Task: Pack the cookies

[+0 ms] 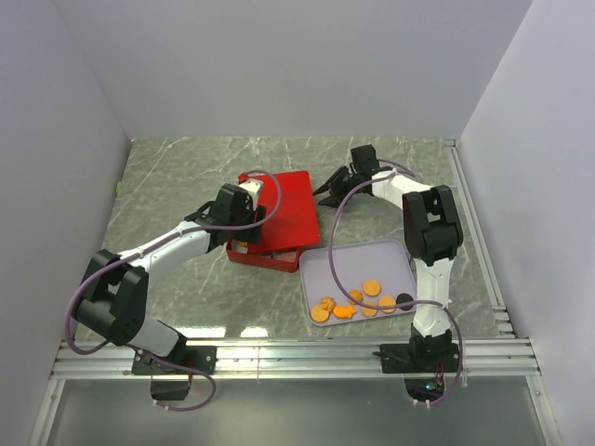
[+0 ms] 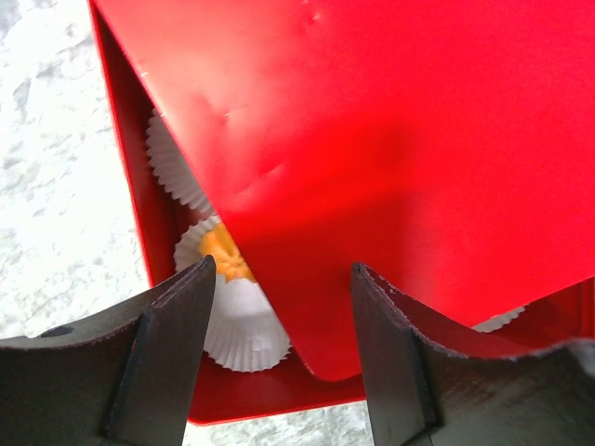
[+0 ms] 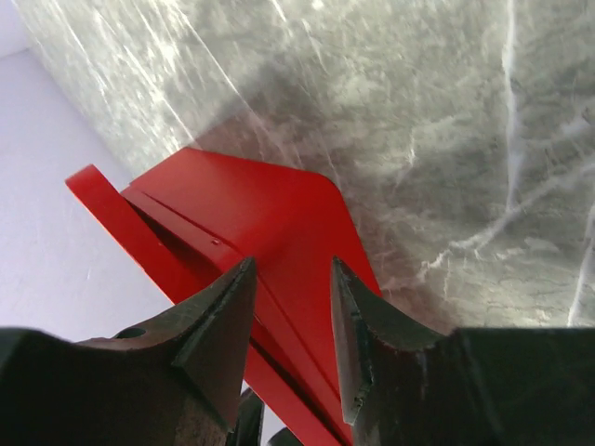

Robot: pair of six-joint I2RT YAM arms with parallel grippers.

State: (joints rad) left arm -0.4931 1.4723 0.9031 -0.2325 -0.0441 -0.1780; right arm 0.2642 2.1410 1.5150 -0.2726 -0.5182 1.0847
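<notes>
A red box (image 1: 263,255) sits mid-table with its red lid (image 1: 290,209) lying askew over it. In the left wrist view the lid (image 2: 390,139) covers most of the box (image 2: 139,232); white paper cups (image 2: 242,325) show beneath, one holding an orange cookie (image 2: 223,253). My left gripper (image 1: 249,216) is open, its fingers either side of the lid's corner (image 2: 284,279). My right gripper (image 1: 325,190) is open at the lid's right edge (image 3: 293,269), the lid (image 3: 270,204) just beyond the fingertips. Several orange cookies (image 1: 372,288) and one black cookie (image 1: 405,300) lie on a pale lilac tray (image 1: 372,260).
The tray lies just right of and in front of the box, under the right arm. The marble tabletop (image 1: 186,177) is walled by white panels at the back and both sides. A metal rail (image 1: 297,358) runs along the near edge.
</notes>
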